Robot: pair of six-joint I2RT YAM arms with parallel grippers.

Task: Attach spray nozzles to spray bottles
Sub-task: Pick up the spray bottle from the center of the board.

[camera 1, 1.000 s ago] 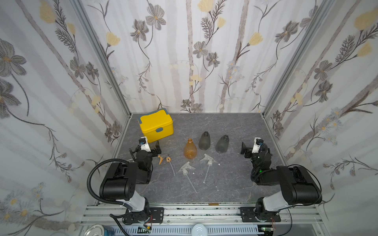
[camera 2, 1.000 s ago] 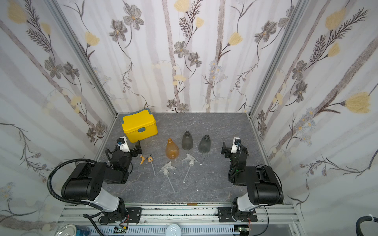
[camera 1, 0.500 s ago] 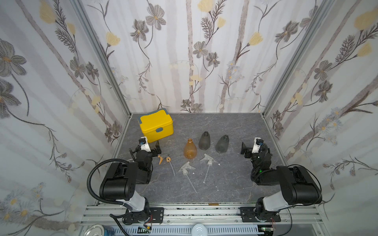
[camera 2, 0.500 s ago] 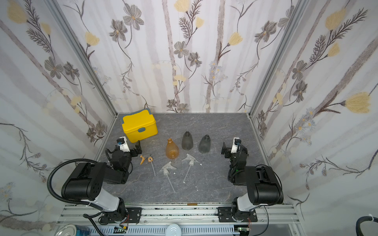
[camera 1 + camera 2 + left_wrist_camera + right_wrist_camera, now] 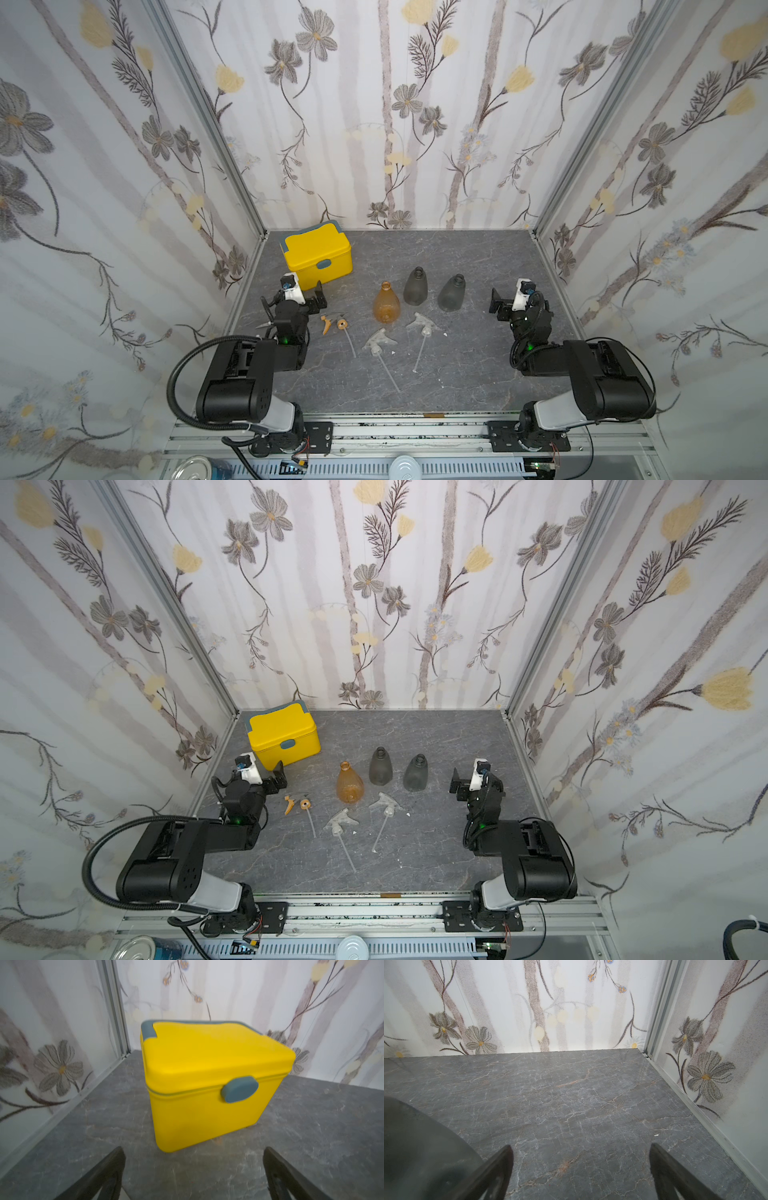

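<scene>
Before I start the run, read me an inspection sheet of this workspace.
Surface: grey marbled table, a few white specks.
Job's things: orange bottle and grey bottles, none with a nozzle; orange nozzle and clear nozzles lie loose in front of them.
Clutter: yellow box, shut, back left.
Grippers: left gripper and right gripper open, empty.
Cables: black hose loops off the left arm.
Surroundings: floral walls.

No readable text, no labels or numbers (yellow box unmarked)
</scene>
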